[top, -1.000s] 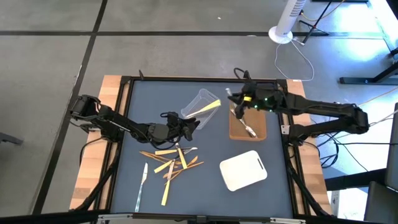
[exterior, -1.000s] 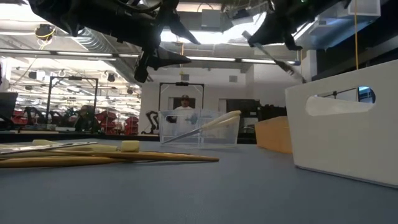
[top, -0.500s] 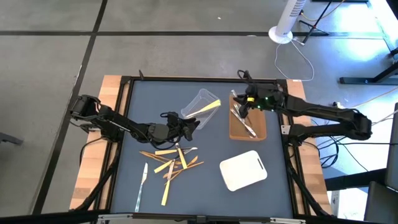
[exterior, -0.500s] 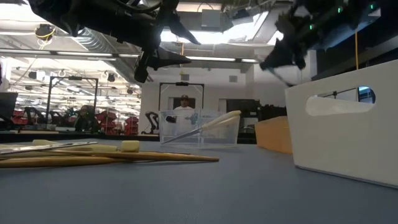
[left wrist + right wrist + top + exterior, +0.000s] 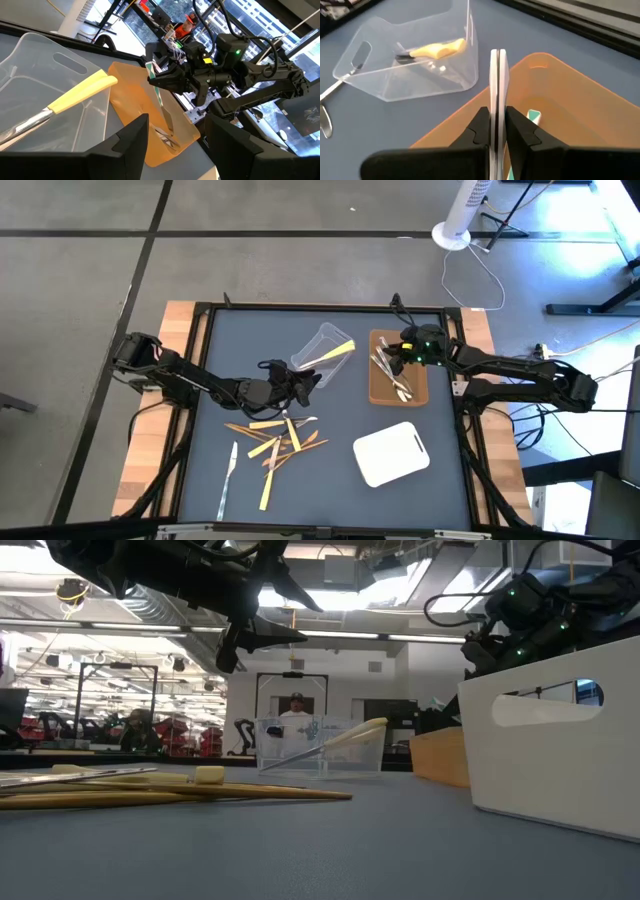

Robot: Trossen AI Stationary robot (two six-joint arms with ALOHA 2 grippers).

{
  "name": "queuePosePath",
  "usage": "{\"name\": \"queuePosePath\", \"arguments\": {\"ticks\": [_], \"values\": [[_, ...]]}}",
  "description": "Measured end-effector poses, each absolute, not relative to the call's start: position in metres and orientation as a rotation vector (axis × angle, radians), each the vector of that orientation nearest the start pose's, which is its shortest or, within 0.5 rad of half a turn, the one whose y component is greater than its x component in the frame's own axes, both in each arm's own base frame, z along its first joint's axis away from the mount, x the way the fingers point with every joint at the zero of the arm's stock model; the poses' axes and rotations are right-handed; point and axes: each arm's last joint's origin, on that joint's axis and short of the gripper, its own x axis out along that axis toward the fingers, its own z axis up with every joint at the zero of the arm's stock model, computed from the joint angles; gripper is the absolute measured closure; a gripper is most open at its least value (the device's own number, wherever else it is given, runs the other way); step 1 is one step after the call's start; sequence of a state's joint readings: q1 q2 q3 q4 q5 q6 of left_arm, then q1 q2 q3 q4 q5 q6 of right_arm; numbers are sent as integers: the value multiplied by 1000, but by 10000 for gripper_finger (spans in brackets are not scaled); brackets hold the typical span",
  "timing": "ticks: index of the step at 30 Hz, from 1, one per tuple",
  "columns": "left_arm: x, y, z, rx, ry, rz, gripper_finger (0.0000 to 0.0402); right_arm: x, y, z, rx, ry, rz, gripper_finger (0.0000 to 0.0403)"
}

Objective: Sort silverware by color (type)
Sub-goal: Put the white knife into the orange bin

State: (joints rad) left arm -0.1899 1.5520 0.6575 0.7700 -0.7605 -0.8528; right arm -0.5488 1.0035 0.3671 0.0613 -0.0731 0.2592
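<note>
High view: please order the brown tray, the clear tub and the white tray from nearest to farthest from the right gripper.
From the right gripper:
1. Brown tray, directly under it.
2. Clear tub, beside it toward the left arm.
3. White tray, toward the table's near edge.

A robotics lab: exposed ceiling ducts [image 5: 150, 605] and more robot rigs [image 5: 60, 725] behind.

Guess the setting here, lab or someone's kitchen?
Likely a robotics lab, not a kitchen: a framed work table on bare concrete floor, more equipment rigs in the open hall behind, and exposed ceiling lights.
</note>
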Motion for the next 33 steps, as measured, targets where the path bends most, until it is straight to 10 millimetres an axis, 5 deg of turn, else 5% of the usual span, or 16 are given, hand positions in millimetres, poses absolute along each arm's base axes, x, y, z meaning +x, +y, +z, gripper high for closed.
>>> {"name": "queuePosePath", "arguments": {"ticks": [21, 33], "values": [[301, -38, 203, -770, -139, 583, 214, 161, -100, 169, 413, 504, -597, 379], [301, -38, 203, -770, -139, 584, 214, 172, -107, 147, 432, 585, -610, 379]]}}
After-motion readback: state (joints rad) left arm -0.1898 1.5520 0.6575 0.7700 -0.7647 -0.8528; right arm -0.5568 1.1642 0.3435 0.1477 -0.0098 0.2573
